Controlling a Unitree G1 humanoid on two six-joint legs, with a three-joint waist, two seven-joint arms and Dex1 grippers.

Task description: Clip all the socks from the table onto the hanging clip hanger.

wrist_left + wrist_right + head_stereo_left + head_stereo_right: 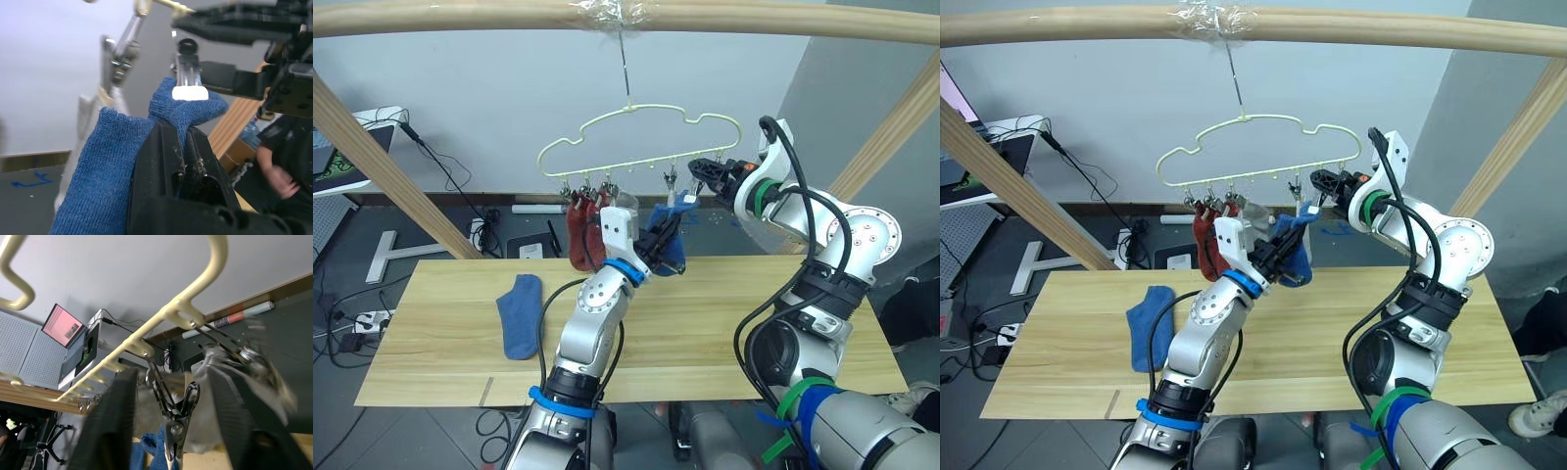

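The left gripper is raised above the long pale-yellow wooden table, its black fingers pressed together on the cuff end of a blue knitted ankle sock. The sock is held high so that its upper edge meets one of the small dark metal clips hanging from the thin pale-yellow wavy wire hanger. In the left wrist view, the clip's pale tip sits right at the sock's top fold; whether it has bitten into the fabric cannot be told.

The right gripper reaches in from the other side. Its two fingers stand spread, one on either side of that clip, touching neither visibly. Judged from this stance, it is placed to squeeze the clip open or to steady it while the sock is fed in.

The hanger hangs by its metal hook from a thick round wooden pole. Two rust-red socks hang clipped at its left end, with a light grey sock beside them, partly hidden behind the left arm, and another whitish sock further along.

A second blue sock lies flat on the table's left part, well apart from both grippers, not yet hung.

Judgement: the fifth sock is mid-attachment; at least one more remains.
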